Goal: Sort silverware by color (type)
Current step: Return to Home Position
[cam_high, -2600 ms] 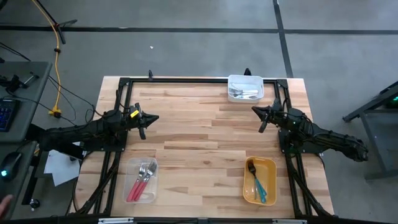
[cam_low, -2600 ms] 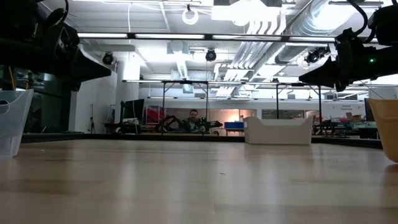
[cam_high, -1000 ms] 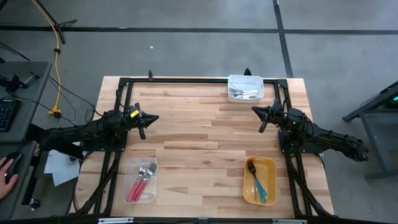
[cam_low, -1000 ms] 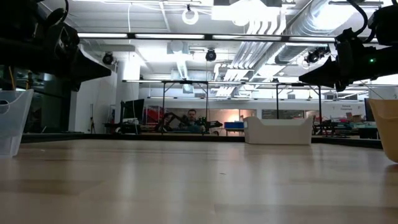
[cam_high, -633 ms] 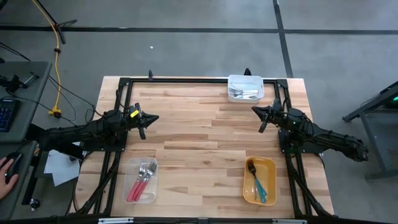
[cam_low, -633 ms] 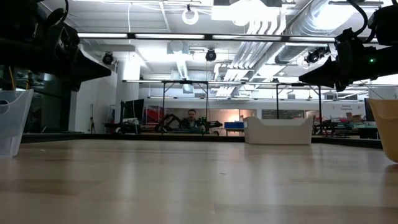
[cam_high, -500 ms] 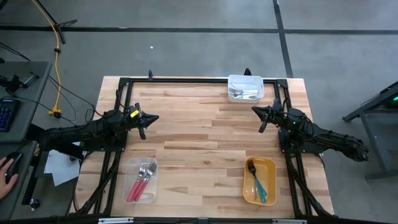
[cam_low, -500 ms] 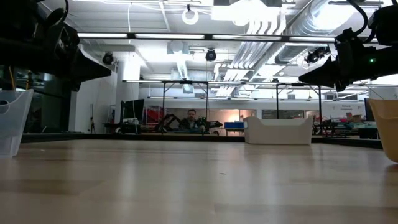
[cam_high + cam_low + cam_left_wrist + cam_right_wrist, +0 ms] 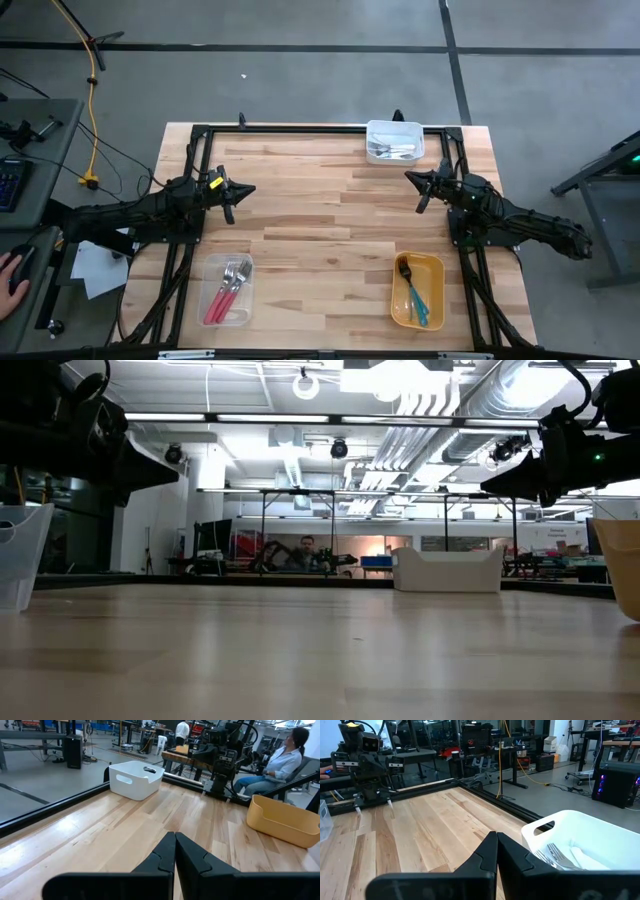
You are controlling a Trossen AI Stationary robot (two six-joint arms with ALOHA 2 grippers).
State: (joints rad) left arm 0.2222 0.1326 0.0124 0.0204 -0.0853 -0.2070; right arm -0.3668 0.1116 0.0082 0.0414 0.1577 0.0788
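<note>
High view shows nothing moved: left gripper [image 9: 246,190] and right gripper [image 9: 411,180] stay pressed together above the table [image 9: 320,235].

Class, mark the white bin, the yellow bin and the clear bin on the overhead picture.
white bin [image 9: 395,124]: high view, far rim.
yellow bin [image 9: 435,275]: high view, bare inner floor.
clear bin [image 9: 212,272]: high view, bare inner floor.

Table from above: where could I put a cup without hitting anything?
The table is bare in the middle, between the left gripper and the right gripper, both shut. Also free: the strip between the clear bin and the yellow bin, and the edge beside the white bin toward the left arm. Crowded: both side edges, where the arms lie.
</note>
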